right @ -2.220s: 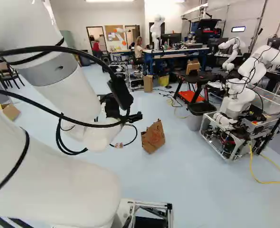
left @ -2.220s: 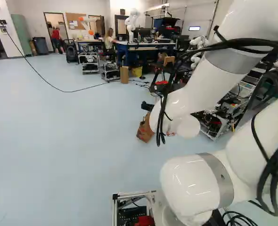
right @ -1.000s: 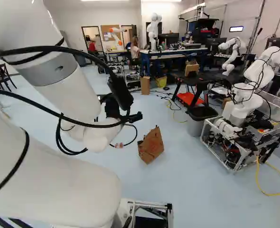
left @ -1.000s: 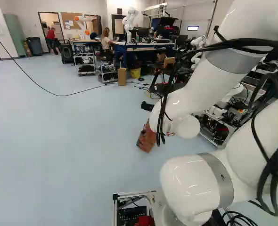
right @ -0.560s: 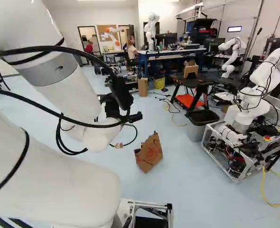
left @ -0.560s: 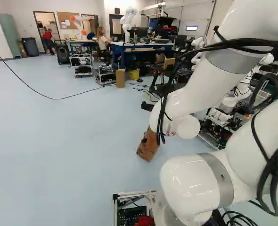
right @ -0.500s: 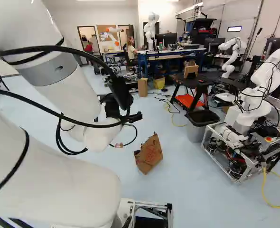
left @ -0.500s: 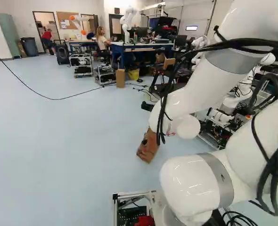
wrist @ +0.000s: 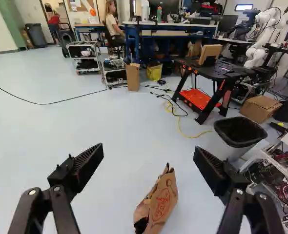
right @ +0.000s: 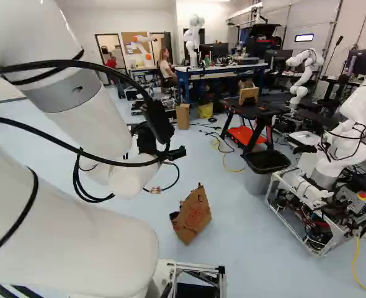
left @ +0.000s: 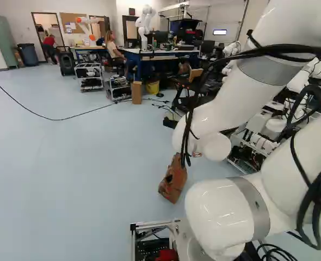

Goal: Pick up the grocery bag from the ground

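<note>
Pale blue floor [left: 68, 163] spreads around the bag [right: 193, 217]; in the left base view the bag's top is partly masked by the arm [left: 223, 111] and its cables, and in the wrist view its lower end is cut off by the view's edge; most of the gripper [right: 178, 152] is hard to make out in the base views, with the arm in the way. The bag is brown paper, leaning and creased; something dark shows at its opening, but I cannot tell what; beyond the bag and to its right in the right base view stands the bin [wrist: 239, 131], lined in black, its contents hidden; farther from the bag are a yellow bucket [wrist: 154, 72] and a tall carton [wrist: 133, 77], insides too small or turned away to read; right of the bag in that view is another robot [right: 350, 139] on a cart [right: 304, 214]. The hand is spread wide, nothing pinched in it; the bag rests on the floor, lower than the fingers, showing between them in the wrist view and touching neither.
</note>
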Robot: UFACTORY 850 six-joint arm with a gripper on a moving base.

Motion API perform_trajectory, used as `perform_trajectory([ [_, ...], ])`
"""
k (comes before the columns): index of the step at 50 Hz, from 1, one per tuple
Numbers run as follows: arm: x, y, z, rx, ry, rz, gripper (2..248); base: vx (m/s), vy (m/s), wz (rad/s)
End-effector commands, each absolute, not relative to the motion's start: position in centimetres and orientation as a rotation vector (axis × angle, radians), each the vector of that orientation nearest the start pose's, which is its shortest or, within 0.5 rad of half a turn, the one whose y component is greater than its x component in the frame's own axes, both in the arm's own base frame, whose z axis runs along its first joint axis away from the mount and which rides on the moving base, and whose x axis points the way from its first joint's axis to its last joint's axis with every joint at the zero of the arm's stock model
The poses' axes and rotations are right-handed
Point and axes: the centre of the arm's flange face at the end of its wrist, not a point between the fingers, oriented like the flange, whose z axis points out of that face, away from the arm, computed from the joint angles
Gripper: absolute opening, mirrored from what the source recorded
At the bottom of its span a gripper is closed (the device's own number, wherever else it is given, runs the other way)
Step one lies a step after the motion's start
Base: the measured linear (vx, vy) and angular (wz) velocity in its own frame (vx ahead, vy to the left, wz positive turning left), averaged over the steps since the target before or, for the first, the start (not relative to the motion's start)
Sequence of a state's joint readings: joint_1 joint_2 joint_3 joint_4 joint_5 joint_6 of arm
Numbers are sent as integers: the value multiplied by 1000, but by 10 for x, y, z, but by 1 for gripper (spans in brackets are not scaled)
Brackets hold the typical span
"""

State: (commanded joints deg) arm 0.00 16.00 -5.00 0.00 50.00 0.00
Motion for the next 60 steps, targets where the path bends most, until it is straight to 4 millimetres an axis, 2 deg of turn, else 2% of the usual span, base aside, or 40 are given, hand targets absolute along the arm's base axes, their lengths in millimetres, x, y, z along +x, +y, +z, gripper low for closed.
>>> perform_trajectory([
  [4, 270, 0, 366, -2558, 0, -1824, 247, 263, -3, -30],
  [5, 281, 0, 367, -2562, 0, -1818, 247, 220, -2, -33],
  [32, 337, 0, 370, -2602, 0, -1760, 247, 20, 0, -3],
  [52, 372, 0, 356, -2748, 0, -1522, 247, 0, 0, 0],
  [60, 385, 0, 345, -2819, 0, -1387, 247, 0, 0, 0],
])
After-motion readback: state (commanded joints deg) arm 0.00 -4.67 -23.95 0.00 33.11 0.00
